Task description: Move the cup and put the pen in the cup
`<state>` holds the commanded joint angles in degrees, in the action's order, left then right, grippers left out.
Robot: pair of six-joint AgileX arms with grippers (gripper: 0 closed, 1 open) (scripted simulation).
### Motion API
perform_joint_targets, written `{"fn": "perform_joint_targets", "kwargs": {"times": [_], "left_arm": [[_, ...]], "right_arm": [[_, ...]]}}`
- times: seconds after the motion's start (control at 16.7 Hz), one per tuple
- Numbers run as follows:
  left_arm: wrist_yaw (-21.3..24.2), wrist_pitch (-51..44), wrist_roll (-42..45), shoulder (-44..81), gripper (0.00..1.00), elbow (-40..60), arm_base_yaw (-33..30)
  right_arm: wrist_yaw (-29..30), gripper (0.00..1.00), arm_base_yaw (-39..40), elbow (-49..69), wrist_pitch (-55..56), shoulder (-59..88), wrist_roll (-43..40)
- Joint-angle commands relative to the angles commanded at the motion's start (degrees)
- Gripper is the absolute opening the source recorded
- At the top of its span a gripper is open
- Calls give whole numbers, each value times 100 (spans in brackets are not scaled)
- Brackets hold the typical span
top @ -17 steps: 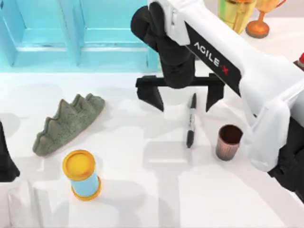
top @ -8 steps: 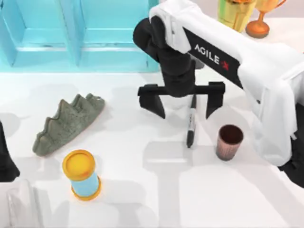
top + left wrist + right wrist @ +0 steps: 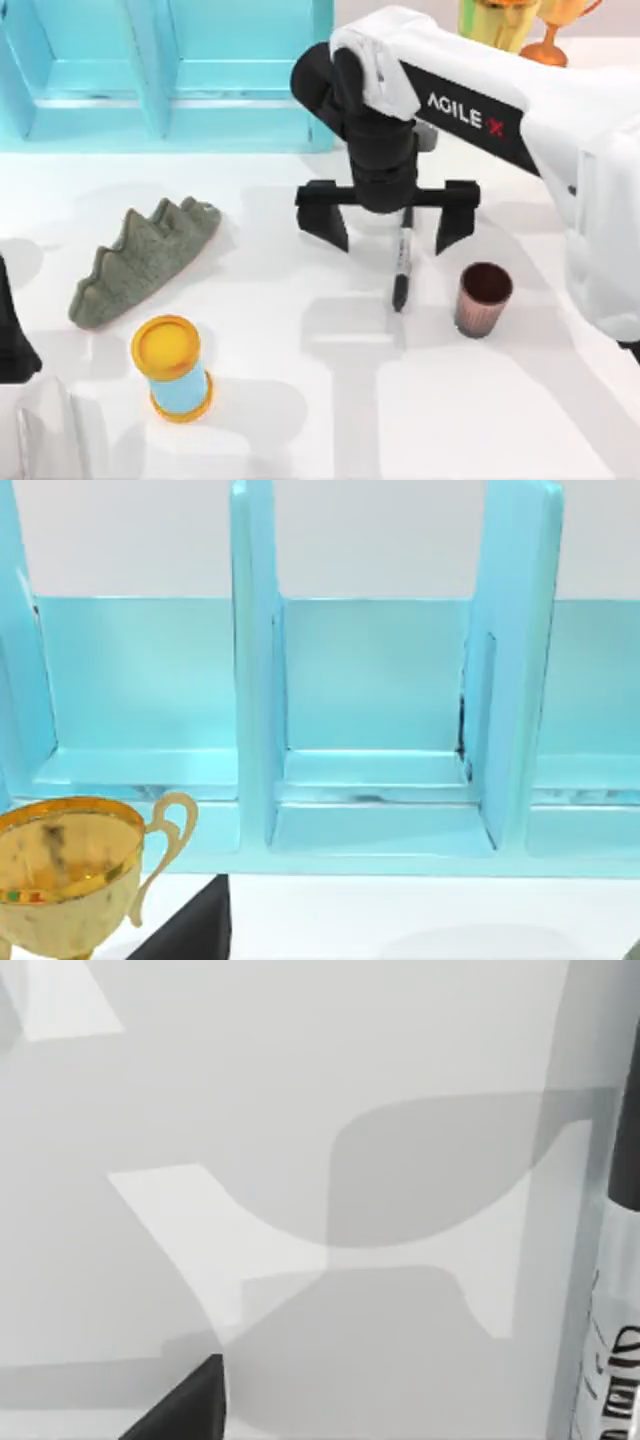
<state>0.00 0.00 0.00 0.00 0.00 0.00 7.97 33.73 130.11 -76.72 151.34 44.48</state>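
The pen (image 3: 402, 268) lies flat on the white table (image 3: 300, 420), a slim black marker with a pale label band, its upper end hidden under my right wrist. My right gripper (image 3: 389, 245) hangs open over it, its two black fingers spread wide to either side of the pen. The right wrist view catches the pen (image 3: 618, 1290) along one edge and one dark fingertip (image 3: 185, 1408) over bare table. The cup (image 3: 483, 298), a small ribbed copper-brown tumbler, stands upright just right of the pen's lower end. My left arm (image 3: 10, 340) stays parked at the far left edge.
A jagged grey-green block (image 3: 145, 255) and a blue cylinder with yellow ends (image 3: 172, 368) sit on the left half. A light-blue shelf unit (image 3: 170, 70) runs along the back. A gold trophy (image 3: 495, 25) and an orange goblet (image 3: 548, 45) stand at the back right.
My right gripper has shifted a little to the right, bringing the pen closer to the middle of its open fingers. Pen, cup and left arm have stayed put.
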Motion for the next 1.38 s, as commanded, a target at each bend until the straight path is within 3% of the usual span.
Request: {"fn": "perform_joint_targets", "kwargs": {"times": [0.72,1.38], "left_arm": [[0,0,0,0,100,0,0],[0,0,0,0,100,0,0]], "right_arm": [[-1,100,-14,-737,497,-242,-16],[-1,17,-14,-737,497,-242,-16]]}}
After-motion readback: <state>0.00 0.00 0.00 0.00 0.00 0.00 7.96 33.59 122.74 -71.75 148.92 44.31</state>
